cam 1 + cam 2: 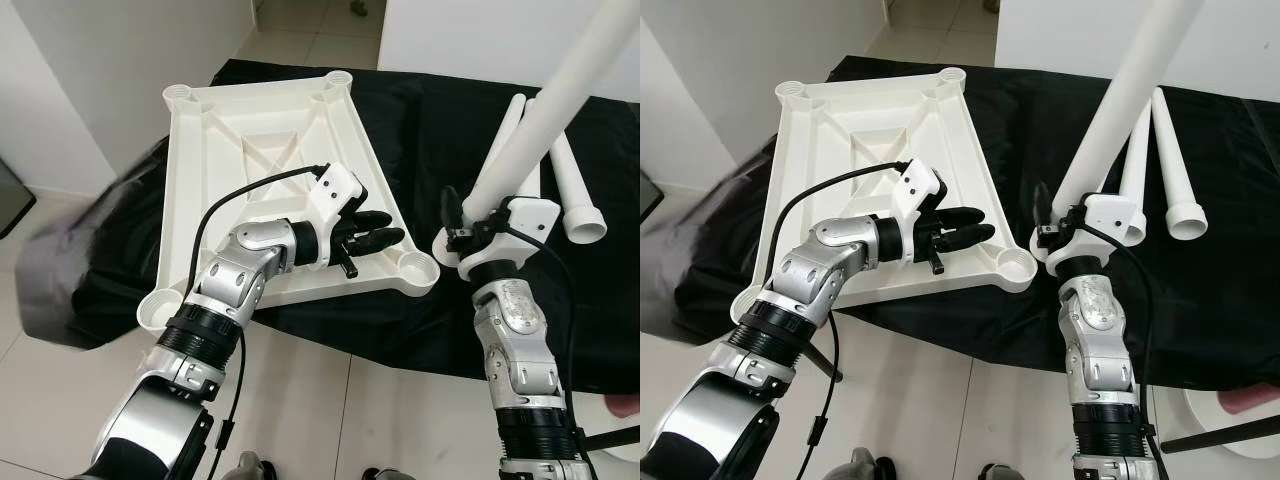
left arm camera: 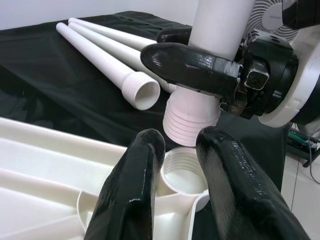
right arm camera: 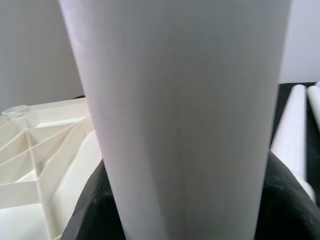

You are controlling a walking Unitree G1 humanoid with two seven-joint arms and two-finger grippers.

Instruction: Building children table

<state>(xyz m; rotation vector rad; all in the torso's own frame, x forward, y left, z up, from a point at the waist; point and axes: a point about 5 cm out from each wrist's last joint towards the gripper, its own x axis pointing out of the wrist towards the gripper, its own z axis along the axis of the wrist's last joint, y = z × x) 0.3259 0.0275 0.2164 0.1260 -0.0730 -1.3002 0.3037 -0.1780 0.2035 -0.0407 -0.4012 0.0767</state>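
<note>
The right gripper [image 2: 200, 55], closed on a white table leg [image 1: 560, 100], holds its threaded end just above the tabletop's [image 1: 260, 150] near corner socket [image 2: 182, 172], beside the slightly parted left gripper [image 1: 385, 228].

Left arm rises from lower left, elbow bent, wrist level, its tool [image 1: 368, 232] at centre frame with fingers [image 2: 132, 190] slightly parted, holding nothing; right arm stands upright at lower right, its tool [image 1: 470, 225] clamped shut, wrist tilted upward.
</note>
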